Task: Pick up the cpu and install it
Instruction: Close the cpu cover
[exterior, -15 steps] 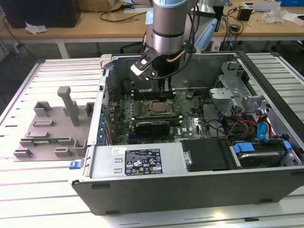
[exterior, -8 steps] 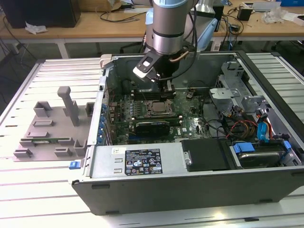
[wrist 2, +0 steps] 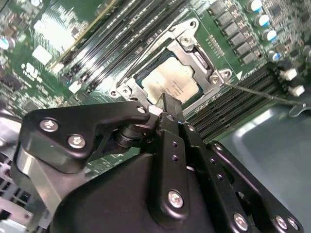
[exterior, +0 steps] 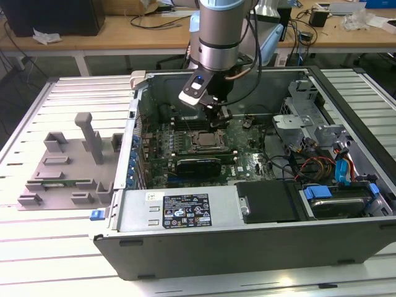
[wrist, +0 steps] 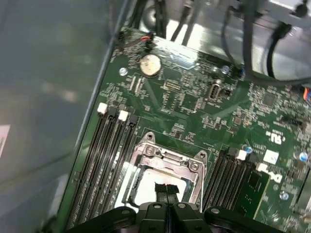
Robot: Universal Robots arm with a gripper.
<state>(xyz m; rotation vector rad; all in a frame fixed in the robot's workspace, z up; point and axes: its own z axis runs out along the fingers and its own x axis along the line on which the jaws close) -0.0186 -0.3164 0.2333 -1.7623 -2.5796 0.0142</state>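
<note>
cpu (wrist 2: 167, 80) partly behind jaws, arm (exterior: 219, 31) top cropped

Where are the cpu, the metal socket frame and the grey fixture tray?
cpu (wrist 2: 167, 81): second wrist view, middle of its silver top.
metal socket frame (wrist: 170, 161): first wrist view, on its screwed bar.
grey fixture tray (exterior: 71, 166): exterior view, bare flat base.

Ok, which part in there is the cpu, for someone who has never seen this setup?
Start at the open grey computer case, then its green motherboard. Between the banks of black memory slots sits a metal-framed square socket. The cpu is the flat silver-grey square lying in it, the only plain shiny plate among dark ribbed parts.
</note>
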